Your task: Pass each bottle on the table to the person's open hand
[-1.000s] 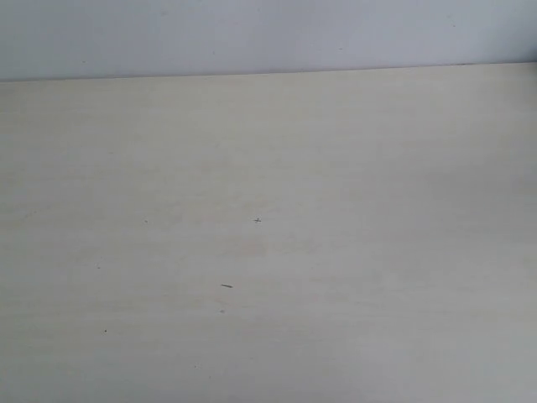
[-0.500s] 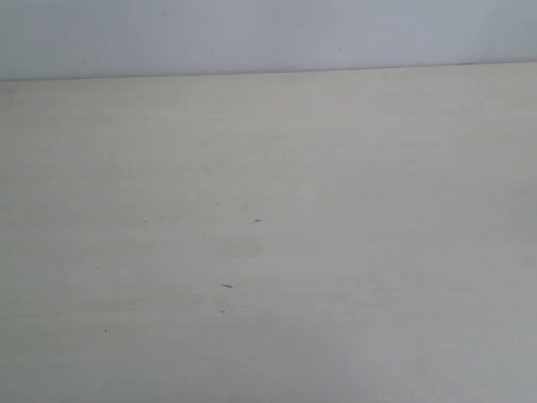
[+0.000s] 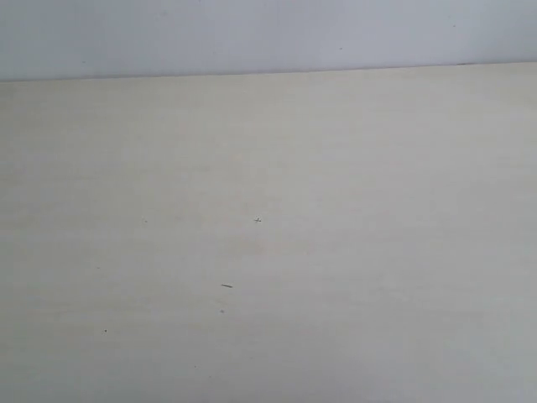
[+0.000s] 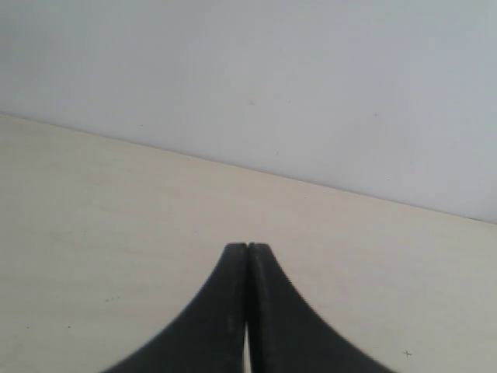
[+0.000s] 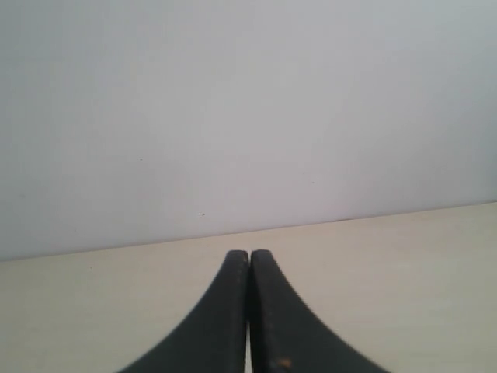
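Across the exterior view: table (image 3: 352, 252), a pale beige wood-grain top, fills nearly the whole frame, from the near side up to a straight far edge that runs almost level, high in the picture. The grain is faint and runs side to side. The surface is matte and evenly lit.

Behind that far edge: wall (image 3: 268, 34), plain pale grey-blue, only a narrow band in this view. Both wrist views show far more of it, rising behind the tabletop.

Left gripper (image 4: 248, 249): two black fingers (image 4: 221, 318) curve inward and are pressed together along their inner faces. The tips meet, with only a hairline seam between them. The pincer is closed on itself and empty. It points across the tabletop toward the wall. How high it hangs over the surface I cannot tell.

Right gripper (image 5: 248, 255): the same black pair, likewise closed tip to tip with a thin seam, clamping nothing. The tips are seen against the tabletop, near the line where table meets wall. One finger carries a tiny orange fleck (image 5: 285, 363) back toward its base.

Small marks on the table, exterior view:
- A short dark dash (image 3: 226, 285) lies near the middle.
- A tiny cross-shaped speck (image 3: 258, 220) sits a little beyond it, toward the wall.
- A dark dot (image 3: 105, 331) lies well off to the left, nearer the camera.

All three lie apart from one another on bare wood.
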Tool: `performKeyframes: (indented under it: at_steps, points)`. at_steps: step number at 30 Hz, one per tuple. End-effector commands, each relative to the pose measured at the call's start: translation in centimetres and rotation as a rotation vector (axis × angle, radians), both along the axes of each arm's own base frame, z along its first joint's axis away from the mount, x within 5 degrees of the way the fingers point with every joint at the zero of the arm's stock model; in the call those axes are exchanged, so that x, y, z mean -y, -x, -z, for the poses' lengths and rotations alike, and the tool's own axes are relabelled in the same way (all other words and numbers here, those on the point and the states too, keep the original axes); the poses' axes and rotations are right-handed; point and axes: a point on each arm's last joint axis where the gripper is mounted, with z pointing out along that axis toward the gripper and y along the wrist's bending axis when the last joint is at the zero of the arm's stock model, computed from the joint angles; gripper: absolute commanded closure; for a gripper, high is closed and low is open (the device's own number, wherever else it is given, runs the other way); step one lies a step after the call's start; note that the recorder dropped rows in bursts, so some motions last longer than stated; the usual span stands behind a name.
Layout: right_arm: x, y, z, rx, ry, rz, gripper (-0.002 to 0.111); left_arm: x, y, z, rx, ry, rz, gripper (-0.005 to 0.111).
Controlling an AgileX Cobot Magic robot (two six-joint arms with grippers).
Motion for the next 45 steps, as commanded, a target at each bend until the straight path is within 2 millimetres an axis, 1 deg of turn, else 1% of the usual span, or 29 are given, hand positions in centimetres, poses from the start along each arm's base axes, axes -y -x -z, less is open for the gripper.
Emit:
performKeyframes:
  at_steps: [1, 32, 37, 40, 42, 44, 45]
  points:
    - [0.0, 0.0, 0.2, 0.0, 0.012, 0.007, 0.108, 0.0, 0.0, 0.1, 0.003, -0.001, -0.004, 0.107]
    - [0.0, 0.0, 0.2, 0.0, 0.008, 0.007, 0.108, 0.0, 0.0, 0.1, 0.004, 0.008, -0.001, 0.107]
    - [0.0, 0.0, 0.2, 0.0, 0.008, 0.007, 0.108, 0.9, 0.1, -0.5, 0.058, 0.057, 0.095, 0.107]
    - [0.0, 0.0, 0.2, 0.0, 0.008, 0.007, 0.108, 1.7, 0.3, -0.8, 0.084, 0.144, 0.186, 0.107]
    - [0.0, 0.0, 0.2, 0.0, 0.008, 0.007, 0.108, 2.0, 0.3, -0.9, 0.077, 0.181, 0.217, 0.107]
    - [0.0, 0.0, 0.2, 0.0, 0.008, 0.007, 0.108, 2.1, 0.4, -0.8, 0.101, 0.013, 0.232, 0.107]
    - [0.0, 0.0, 0.2, 0.0, 0.008, 0.007, 0.108, 2.0, 0.3, -0.8, 0.12, -0.089, 0.206, 0.107]
